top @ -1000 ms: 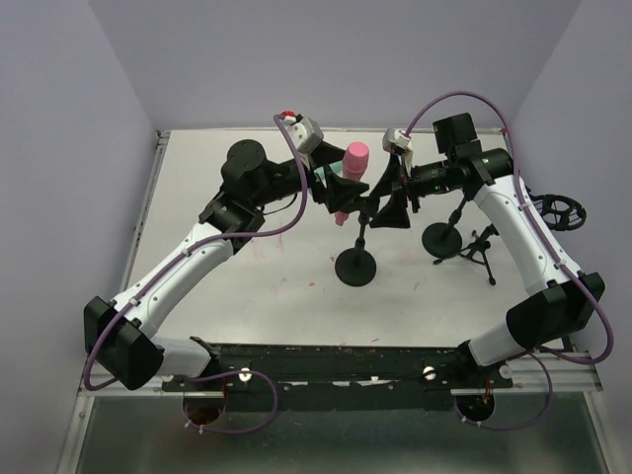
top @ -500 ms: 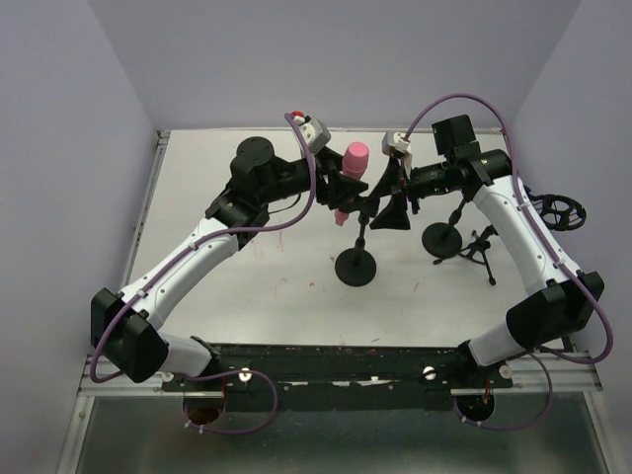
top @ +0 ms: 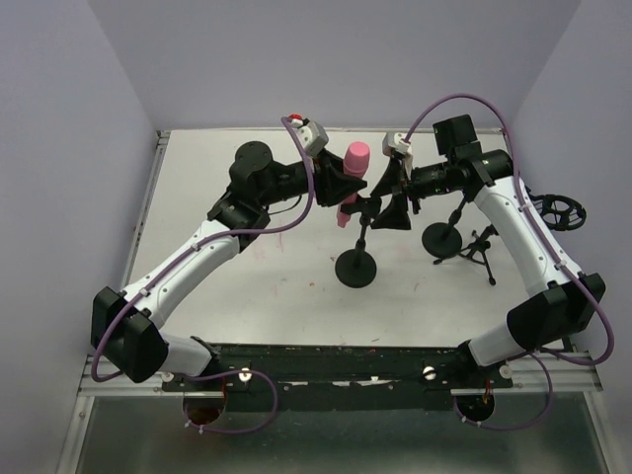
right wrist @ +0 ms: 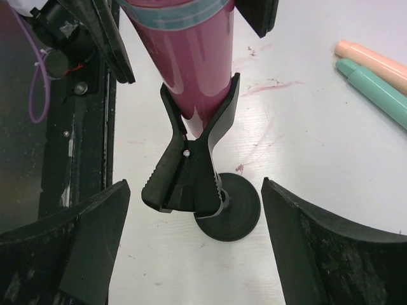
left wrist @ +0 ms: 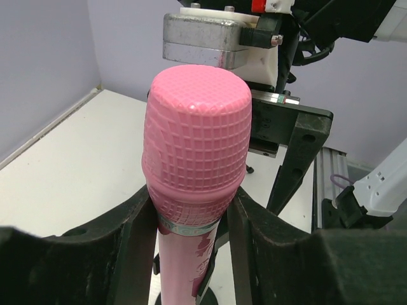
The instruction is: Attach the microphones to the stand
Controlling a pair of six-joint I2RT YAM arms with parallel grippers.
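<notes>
Peach microphone (right wrist: 374, 60) and mint microphone (right wrist: 376, 90) run off-frame

**Pink microphone seated in the middle stand**

The pink microphone (left wrist: 196, 143) stands nearly upright with its head up. The head is rounded and has a grid texture, with a silver ring below it, and the glossy handle tapers downward. The lower handle sits wedged in the black forked clip of the stand (right wrist: 191, 168). This stand has a thin stem on a round black base at the middle of the table.

The peach microphone (right wrist: 375, 59) and mint green microphone (right wrist: 376, 88) lie flat side by side on the far side of that stand. Only their handles are in view.

To the right are a round-based stand (top: 439, 239) and a tripod stand (top: 481, 249).
</notes>
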